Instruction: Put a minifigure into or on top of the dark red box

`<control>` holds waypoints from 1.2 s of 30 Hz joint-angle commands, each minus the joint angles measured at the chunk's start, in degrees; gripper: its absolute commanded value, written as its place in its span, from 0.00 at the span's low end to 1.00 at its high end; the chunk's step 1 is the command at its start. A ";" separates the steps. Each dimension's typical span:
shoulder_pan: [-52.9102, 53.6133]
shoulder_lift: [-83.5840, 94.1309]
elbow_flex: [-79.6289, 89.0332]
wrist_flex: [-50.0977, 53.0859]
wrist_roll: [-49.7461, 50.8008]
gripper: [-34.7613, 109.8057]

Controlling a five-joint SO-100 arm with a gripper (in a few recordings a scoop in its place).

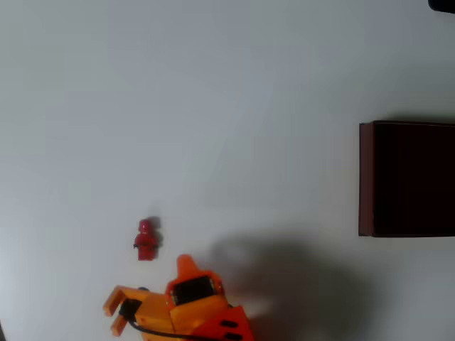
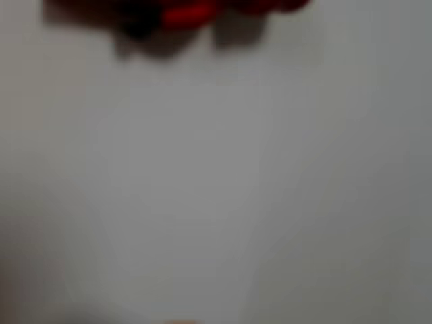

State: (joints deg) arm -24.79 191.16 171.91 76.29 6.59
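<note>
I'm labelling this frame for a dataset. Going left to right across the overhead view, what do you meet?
Minifigure lying on the white table → orange gripper just below and right of it, overlapping it slightly in the order → dark red box at the right edge.

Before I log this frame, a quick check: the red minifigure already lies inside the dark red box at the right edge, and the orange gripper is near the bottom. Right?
Not quite. The overhead view shows the minifigure on the bare white table, apart from the dark red box at the right edge. It lies just above the orange gripper near the bottom.
</note>
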 commanded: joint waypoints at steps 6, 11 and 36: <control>-0.88 0.79 0.35 0.79 0.79 0.24; -0.88 0.79 0.35 0.79 0.79 0.24; 0.62 0.79 1.41 1.05 20.21 0.25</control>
State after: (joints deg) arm -24.43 191.25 172.53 76.03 16.52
